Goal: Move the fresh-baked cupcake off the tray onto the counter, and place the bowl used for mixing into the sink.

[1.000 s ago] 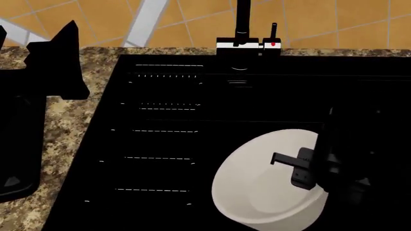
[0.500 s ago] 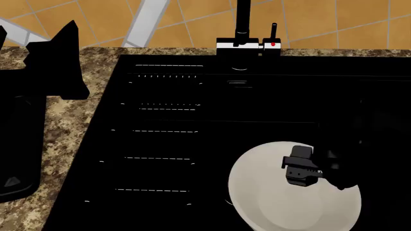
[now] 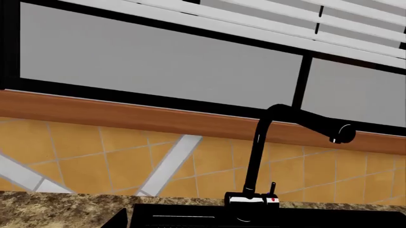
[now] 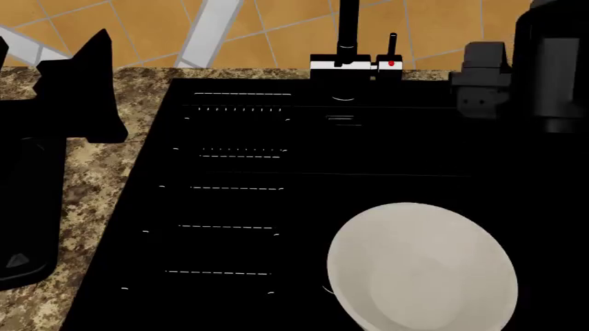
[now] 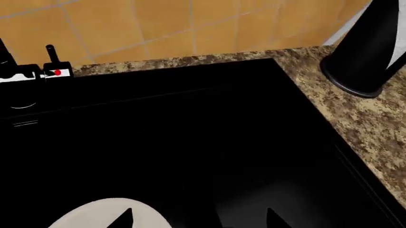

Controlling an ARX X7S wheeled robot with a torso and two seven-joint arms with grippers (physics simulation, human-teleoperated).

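The white bowl lies upright in the black sink's basin, beside the ribbed drainboard. It also shows in the right wrist view. My right gripper hangs high above the basin's far right, open and empty; its fingertips stand wide apart. My left gripper hovers over the granite counter left of the sink, open and empty. A matte-black tray corner shows at the left edge. The cupcake is out of view.
The black faucet with a red dot stands behind the sink, and shows in the left wrist view. A black cylindrical object stands on the counter right of the sink. An orange tiled wall runs behind.
My right gripper let go of the bowl and rose up and back toward the far right. The bowl tipped from tilted to flat in the basin. The left arm has not moved.
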